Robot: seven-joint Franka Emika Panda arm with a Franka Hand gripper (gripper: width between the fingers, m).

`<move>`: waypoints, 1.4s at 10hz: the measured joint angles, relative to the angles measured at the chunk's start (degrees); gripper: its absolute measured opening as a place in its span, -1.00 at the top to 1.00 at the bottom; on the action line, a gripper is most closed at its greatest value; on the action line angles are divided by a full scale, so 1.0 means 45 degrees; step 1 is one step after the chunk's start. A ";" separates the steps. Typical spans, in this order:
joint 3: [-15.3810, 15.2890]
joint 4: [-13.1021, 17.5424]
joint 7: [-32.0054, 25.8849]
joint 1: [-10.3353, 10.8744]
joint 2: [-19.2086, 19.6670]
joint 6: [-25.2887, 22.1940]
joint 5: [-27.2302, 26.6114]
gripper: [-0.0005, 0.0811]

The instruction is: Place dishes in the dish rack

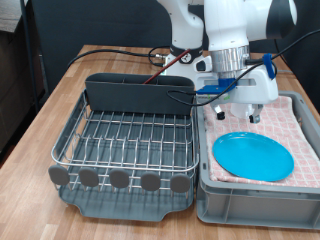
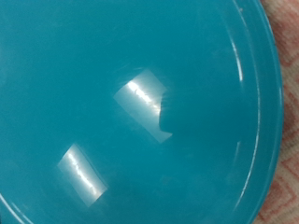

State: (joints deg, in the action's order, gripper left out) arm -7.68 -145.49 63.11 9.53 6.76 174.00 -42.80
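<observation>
The bright-blue plate [image 1: 253, 155] lies flat on the pink checked cloth [image 1: 297, 118] inside the grey bin [image 1: 250, 203] at the exterior view's right. My gripper [image 1: 237, 113] hangs just above the plate's far edge, fingers apart and empty. The plate fills the wrist view [image 2: 121, 112], where no fingers show. The dish rack [image 1: 70, 140], with its wire grid and tall cutlery bin [image 1: 130, 95], stands at the exterior view's left with no dish showing in it. The mug is out of view, and the wooden spoon's handle sticks up from the cutlery bin.
The rack and the cloth-lined bin sit side by side on a wooden table [image 1: 50, 95]. Cables [image 1: 150, 55] run across the table behind the rack. The robot's base stands at the exterior view's top.
</observation>
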 joint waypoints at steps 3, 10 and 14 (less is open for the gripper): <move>-0.0285 0.0131 -0.0647 -0.0138 0.0428 0.0366 -0.0751 -0.98; -0.0689 0.0731 -0.1491 -0.0551 0.1198 0.0369 -0.1336 -0.98; -0.0971 0.1109 -0.1864 -0.0836 0.1554 0.0363 -0.1527 -0.98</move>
State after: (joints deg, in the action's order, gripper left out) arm -12.05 -140.50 54.72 5.77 13.75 175.64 -49.67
